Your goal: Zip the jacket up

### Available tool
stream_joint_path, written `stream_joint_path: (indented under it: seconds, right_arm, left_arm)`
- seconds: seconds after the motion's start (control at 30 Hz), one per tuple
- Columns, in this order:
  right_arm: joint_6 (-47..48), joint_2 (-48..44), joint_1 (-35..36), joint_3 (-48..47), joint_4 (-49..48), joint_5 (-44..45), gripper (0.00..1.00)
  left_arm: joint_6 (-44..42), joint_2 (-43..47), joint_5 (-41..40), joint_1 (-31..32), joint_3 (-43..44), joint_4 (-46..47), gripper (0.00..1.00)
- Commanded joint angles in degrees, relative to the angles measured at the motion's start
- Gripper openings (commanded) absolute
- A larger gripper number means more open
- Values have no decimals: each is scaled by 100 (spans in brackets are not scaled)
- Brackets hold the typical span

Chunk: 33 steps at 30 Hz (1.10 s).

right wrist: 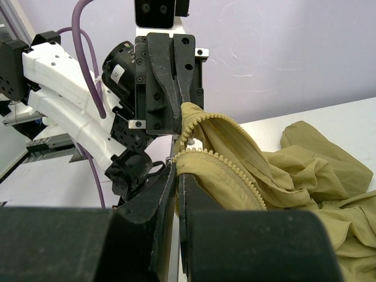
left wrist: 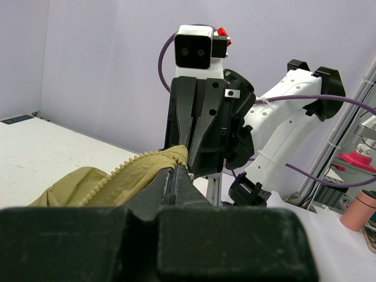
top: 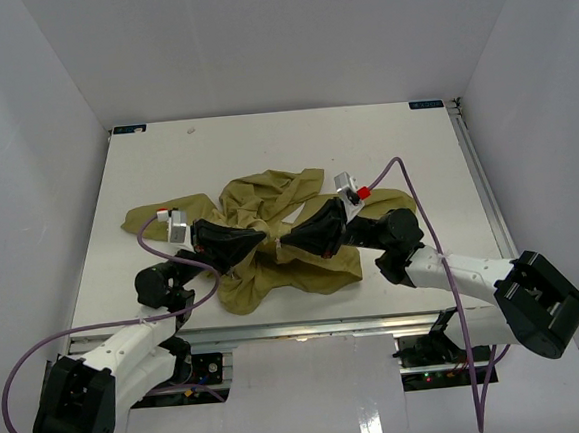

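The olive jacket (top: 268, 203) lies crumpled in the middle of the white table. My left gripper (top: 268, 241) and right gripper (top: 280, 245) meet tip to tip over its near part. In the left wrist view my left gripper (left wrist: 176, 170) is shut on the jacket's zipper edge (left wrist: 126, 170), with the right gripper's fingers (left wrist: 197, 126) just beyond. In the right wrist view my right gripper (right wrist: 177, 164) is shut on the other zipper edge (right wrist: 226, 167), and the left gripper's fingers (right wrist: 170, 88) pinch the toothed edge above it. The two zipper ends sit close together, lifted off the table.
The table's (top: 145, 168) side walls rise left and right. Purple cables (top: 151, 237) loop beside both arms. The jacket's sleeve (top: 159, 215) trails to the left. A pink cup (left wrist: 359, 210) stands off the table at the right of the left wrist view.
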<state>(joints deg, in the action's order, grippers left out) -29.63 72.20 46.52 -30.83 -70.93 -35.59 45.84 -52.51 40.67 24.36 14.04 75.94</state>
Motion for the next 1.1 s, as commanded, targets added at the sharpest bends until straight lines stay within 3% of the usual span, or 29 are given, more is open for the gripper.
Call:
stream_joint_path:
  seconds: [0.0,1.07]
  right_arm:
    - [-40,-46,29,-16,-534,-90,8]
    - [-323,237,24,-74,-931,-125,8]
  left_arm:
    - [54,66,-142,25,131,2847,0]
    - [112,-76,-69,328,381,2847,0]
